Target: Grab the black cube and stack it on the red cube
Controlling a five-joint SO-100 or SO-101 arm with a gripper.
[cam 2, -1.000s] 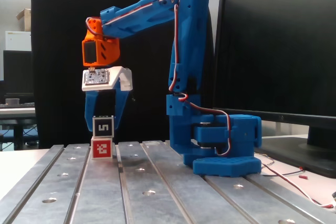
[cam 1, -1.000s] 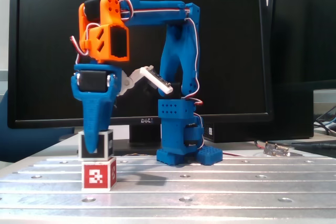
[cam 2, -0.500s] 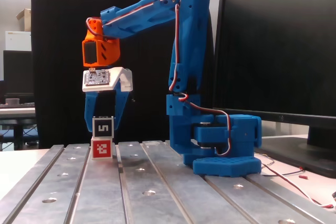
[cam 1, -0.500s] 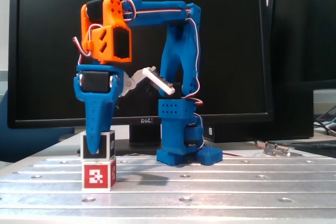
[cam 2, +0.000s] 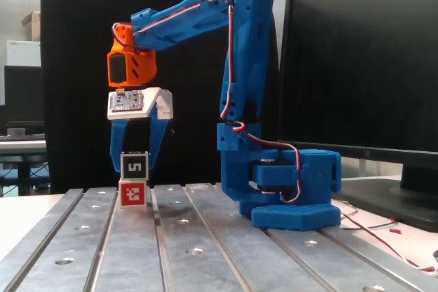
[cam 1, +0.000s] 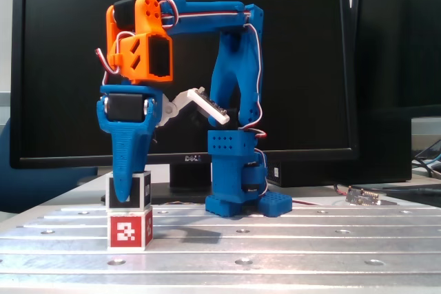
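Note:
The black cube [cam 1: 140,191] with a white "5" [cam 2: 135,164] sits on top of the red cube [cam 1: 129,231], which stands on the metal slotted table; the red cube also shows in the other fixed view [cam 2: 133,193]. My blue gripper [cam 2: 134,169] points straight down with one finger on each side of the black cube, closed against its sides. In the front fixed view the gripper [cam 1: 122,197] covers the left part of the black cube's face.
The arm's blue base [cam 2: 294,200] stands on the table [cam 2: 205,237] to the right of the cubes. Dark monitors [cam 1: 289,67] stand behind. A small circuit board [cam 1: 364,196] and cables lie at the back right.

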